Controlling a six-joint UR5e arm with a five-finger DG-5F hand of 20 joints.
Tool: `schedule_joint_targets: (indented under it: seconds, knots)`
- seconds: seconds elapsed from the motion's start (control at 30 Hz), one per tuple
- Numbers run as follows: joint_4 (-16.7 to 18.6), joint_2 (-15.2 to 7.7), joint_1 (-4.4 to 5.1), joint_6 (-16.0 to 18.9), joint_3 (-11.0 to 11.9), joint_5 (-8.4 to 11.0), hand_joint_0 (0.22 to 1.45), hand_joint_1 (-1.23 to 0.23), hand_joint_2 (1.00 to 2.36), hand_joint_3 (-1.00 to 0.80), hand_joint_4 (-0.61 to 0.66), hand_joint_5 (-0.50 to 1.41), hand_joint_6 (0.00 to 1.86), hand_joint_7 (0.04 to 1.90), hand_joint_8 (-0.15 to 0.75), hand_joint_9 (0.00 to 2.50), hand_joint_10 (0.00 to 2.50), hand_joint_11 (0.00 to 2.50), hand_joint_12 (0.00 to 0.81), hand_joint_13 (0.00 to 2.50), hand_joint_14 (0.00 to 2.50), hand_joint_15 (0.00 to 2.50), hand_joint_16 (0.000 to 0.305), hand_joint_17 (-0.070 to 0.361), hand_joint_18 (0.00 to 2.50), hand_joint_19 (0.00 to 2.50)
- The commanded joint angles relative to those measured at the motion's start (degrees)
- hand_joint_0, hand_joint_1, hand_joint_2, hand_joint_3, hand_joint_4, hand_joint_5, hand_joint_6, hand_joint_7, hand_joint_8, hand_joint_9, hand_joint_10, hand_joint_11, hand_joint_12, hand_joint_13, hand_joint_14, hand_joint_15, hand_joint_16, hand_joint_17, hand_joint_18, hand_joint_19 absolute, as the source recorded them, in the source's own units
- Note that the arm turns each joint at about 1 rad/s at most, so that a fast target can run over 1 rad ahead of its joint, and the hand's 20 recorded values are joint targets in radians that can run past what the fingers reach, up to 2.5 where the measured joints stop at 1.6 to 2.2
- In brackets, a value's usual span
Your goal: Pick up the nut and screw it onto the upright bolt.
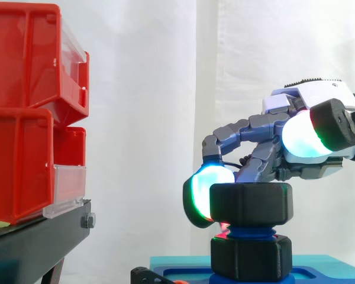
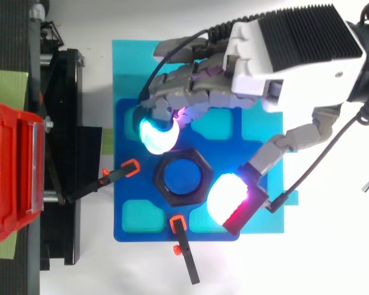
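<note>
Presently, the nut (image 1: 251, 204) is seated atop the upright blue bolt (image 2: 183, 177). The hand (image 2: 289, 55) is spread about the bolt: one finger pad (image 1: 202, 192) is set just beside the nut, and the thumb pad (image 1: 300, 139) is held higher, opposite.

light: bright, flat, pretty even | white curtain (image 1: 165, 89): almost blown out | shadows: just soft faint ones on the white table (image 2: 332, 258)
</note>
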Motion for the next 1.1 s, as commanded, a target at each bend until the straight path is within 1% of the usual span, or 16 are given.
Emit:
schedule_joint_targets:
  seconds: [0.0, 0.13, 0.17, 0.23, 0.27, 0.33, 0.4, 0.53, 0.6, 0.63, 0.67, 0.7, 0.77, 0.8, 0.93, 1.07]
  knots:
    - [-0.69, 0.02, -0.84, -0.30, 0.57, -0.62, 0.47, -0.48, 1.00, -0.50, 0.18, 0.04, 0.50, 1.26, 0.281, 1.02, 0.00, 0.00, 0.334, 0.62, 0.00, 0.00, 0.037, 0.083, 0.30, 0.00]
    - [-1.30, 0.02, -1.28, -0.39, 1.01, -1.06, 0.49, -0.49, 1.00, -0.50, 0.14, 0.06, 0.50, 1.29, 0.253, 1.21, 0.00, 0.00, 0.309, 0.74, 0.00, 0.00, 0.033, 0.075, 0.40, 0.00]
    - [-1.57, 0.02, -1.54, -0.57, 1.27, -1.24, 0.49, -0.49, 1.00, -0.50, 0.13, 0.07, 0.50, 1.29, 0.245, 1.23, 0.00, 0.00, 0.307, 0.76, 0.00, 0.00, 0.033, 0.074, 0.41, 0.00]
    - [-2.09, 0.02, -1.72, -0.74, 1.63, -1.50, 0.49, -0.50, 1.00, -0.50, 0.10, 0.08, 0.50, 1.29, 0.220, 1.35, 0.00, 0.00, 0.293, 0.83, 0.00, 0.00, 0.031, 0.069, 0.48, 0.00]
    - [-2.27, 0.02, -1.72, -0.74, 1.71, -1.50, 0.49, -0.50, 1.00, -0.50, 0.09, 0.08, 0.50, 1.29, 0.221, 1.35, 0.00, 0.00, 0.292, 0.83, 0.00, 0.00, 0.030, 0.069, 0.48, 0.00]
    - [-2.53, 0.02, -1.80, -0.83, 1.80, -1.59, 0.50, -0.51, 1.00, -0.50, 0.09, 0.10, 0.50, 1.30, 0.162, 1.50, 0.00, 0.00, 0.261, 0.94, 0.00, 0.00, 0.027, 0.060, 0.59, 0.00]
    - [-2.89, 0.11, -2.07, -1.01, 1.80, -1.59, 0.51, -0.51, 1.00, -0.50, 0.08, 0.11, 0.50, 1.32, 0.129, 1.60, 0.00, 0.00, 0.245, 0.99, 0.00, 0.00, 0.025, 0.057, 0.65, 0.04]
    - [-3.06, 0.11, -2.33, -1.01, 2.24, -1.68, 0.50, -0.51, 1.00, -0.50, 0.08, 0.11, 0.50, 1.35, 0.126, 1.72, 0.00, 0.01, 0.221, 1.07, 0.00, 0.00, 0.023, 0.052, 0.77, 0.08]
    - [-3.85, 0.02, -2.51, -1.01, 3.12, -1.94, 0.49, -0.50, 1.00, -0.50, 0.09, 0.09, 0.50, 1.31, 0.142, 1.67, 0.00, 0.01, 0.234, 1.05, 0.00, 0.00, 0.025, 0.056, 0.74, 0.07]
    - [-4.03, 0.02, -2.51, -1.01, 3.47, -1.94, 0.49, -0.49, 1.00, -0.50, 0.11, 0.07, 0.50, 1.25, 0.181, 1.59, 0.00, 0.02, 0.248, 1.02, 0.00, 0.00, 0.027, 0.061, 0.69, 0.05]
    - [-4.20, 0.02, -2.59, -1.09, 3.74, -2.03, 0.48, -0.49, 1.00, -0.50, 0.13, 0.06, 0.50, 1.22, 0.195, 1.55, 0.00, 0.02, 0.256, 0.99, 0.00, 0.00, 0.028, 0.064, 0.65, 0.05]
    - [-4.64, 0.02, -2.59, -1.09, 4.35, -2.12, 0.48, -0.48, 1.00, -0.50, 0.20, 0.02, 0.50, 1.11, 0.239, 1.44, 0.00, 0.03, 0.288, 0.93, 0.00, 0.01, 0.031, 0.070, 0.60, 0.05]
    - [-5.43, 0.02, -2.77, -1.18, 5.84, -2.29, 0.47, -0.47, 1.00, -0.50, 0.24, -0.02, 0.50, 1.01, 0.261, 1.33, 0.00, 0.03, 0.314, 0.88, 0.00, 0.02, 0.036, 0.081, 0.57, 0.08]
    - [-5.43, 0.02, -2.77, -1.18, 5.84, -2.29, 0.46, -0.47, 1.00, -0.50, 0.26, -0.05, 0.50, 0.93, 0.271, 1.29, 0.00, 0.05, 0.329, 0.85, 0.00, 0.04, 0.039, 0.087, 0.59, 0.09]
    - [-6.05, 0.02, -2.77, -1.53, 7.34, -2.47, 0.45, -0.49, 1.00, -0.50, 0.21, -0.11, 0.50, 0.77, 0.286, 1.08, 0.00, 0.00, 0.362, 0.71, 0.00, 0.03, 0.047, 0.106, 0.52, 0.12]
    - [-5.70, 0.02, -2.77, -1.62, 7.51, -2.56, 0.44, -0.50, 1.00, -0.50, 0.18, -0.14, 0.50, 0.68, 0.279, 0.95, 0.00, 0.00, 0.367, 0.63, 0.00, 0.01, 0.050, 0.114, 0.44, 0.13]
